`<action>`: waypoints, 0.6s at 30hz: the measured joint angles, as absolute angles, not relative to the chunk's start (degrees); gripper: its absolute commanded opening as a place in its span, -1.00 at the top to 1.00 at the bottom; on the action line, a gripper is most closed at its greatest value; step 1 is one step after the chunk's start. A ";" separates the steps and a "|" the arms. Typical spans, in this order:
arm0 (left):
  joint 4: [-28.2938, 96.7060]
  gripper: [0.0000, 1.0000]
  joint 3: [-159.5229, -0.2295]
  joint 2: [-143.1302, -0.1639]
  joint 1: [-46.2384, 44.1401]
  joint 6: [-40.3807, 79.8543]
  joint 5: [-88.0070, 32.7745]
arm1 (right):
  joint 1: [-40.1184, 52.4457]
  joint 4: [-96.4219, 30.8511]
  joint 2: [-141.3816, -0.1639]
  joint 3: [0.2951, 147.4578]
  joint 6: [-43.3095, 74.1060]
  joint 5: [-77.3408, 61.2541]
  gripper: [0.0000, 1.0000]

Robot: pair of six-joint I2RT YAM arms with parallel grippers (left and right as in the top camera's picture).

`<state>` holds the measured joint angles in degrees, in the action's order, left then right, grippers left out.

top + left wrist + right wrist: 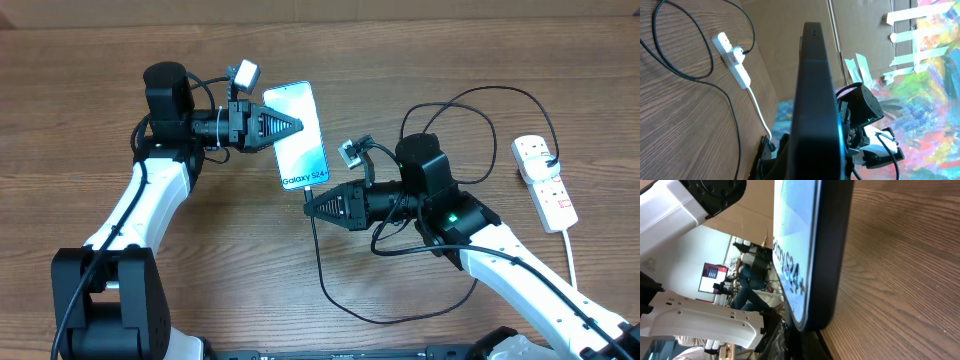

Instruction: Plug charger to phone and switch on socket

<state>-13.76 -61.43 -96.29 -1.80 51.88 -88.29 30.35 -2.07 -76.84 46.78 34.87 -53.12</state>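
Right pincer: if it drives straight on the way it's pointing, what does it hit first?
Most likely the left arm: the phone's bottom edge fills the right wrist view just beside the right pincer, which grips the charger. Overhead, the tip sits just short of that edge; height is unclear.

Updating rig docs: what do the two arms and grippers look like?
Left arm and right arm: white links, black joint housings, loose black cables. Left gripper and right gripper: black tapered wedges, each with a small pale camera box. Green light on the right arm.
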 measured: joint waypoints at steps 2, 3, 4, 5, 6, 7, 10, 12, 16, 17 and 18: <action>-13.76 0.92 -61.43 -96.29 -1.80 51.90 -88.27 | 30.35 -1.54 -76.84 46.78 34.89 -53.12 0.92; -13.76 0.92 -61.43 -96.29 -1.78 51.90 -88.27 | 30.35 -1.13 -76.84 46.78 34.92 -53.12 0.92; -13.76 0.91 -61.43 -96.29 -1.78 51.90 -88.27 | 30.37 -0.78 -76.84 46.78 34.94 -53.17 0.92; -13.78 0.92 -61.43 -96.29 -1.78 51.90 -88.27 | 30.35 -0.34 -76.84 46.76 34.94 -53.17 0.92; -13.78 0.91 -61.43 -96.29 -1.76 51.90 -88.27 | 30.35 0.01 -76.84 46.68 34.94 -53.19 0.92; -13.78 0.92 -61.43 -96.29 -1.74 51.90 -88.27 | 30.35 0.43 -76.84 46.59 34.94 -53.17 0.92; -13.78 0.91 -61.43 -96.29 -1.74 51.90 -88.25 | 30.35 0.86 -76.84 46.46 35.05 -53.15 0.67; -13.72 0.92 -61.43 -96.29 -1.83 51.64 -88.44 | 30.28 1.54 -76.84 46.50 35.07 -52.49 0.44; -13.69 0.92 -61.43 -96.29 -1.91 50.19 -88.82 | 29.69 -0.60 -76.84 46.57 34.81 -51.64 0.17; -13.72 0.91 -61.43 -96.29 -1.91 49.67 -88.84 | 29.67 -1.58 -76.84 46.59 34.76 -51.57 0.11; -13.72 0.92 -61.43 -96.29 -1.91 49.23 -88.88 | 29.65 -2.09 -76.84 46.59 34.70 -51.55 0.10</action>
<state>-13.72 -61.43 -96.29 -1.91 49.23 -88.88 29.65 -2.09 -76.84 46.59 34.70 -51.55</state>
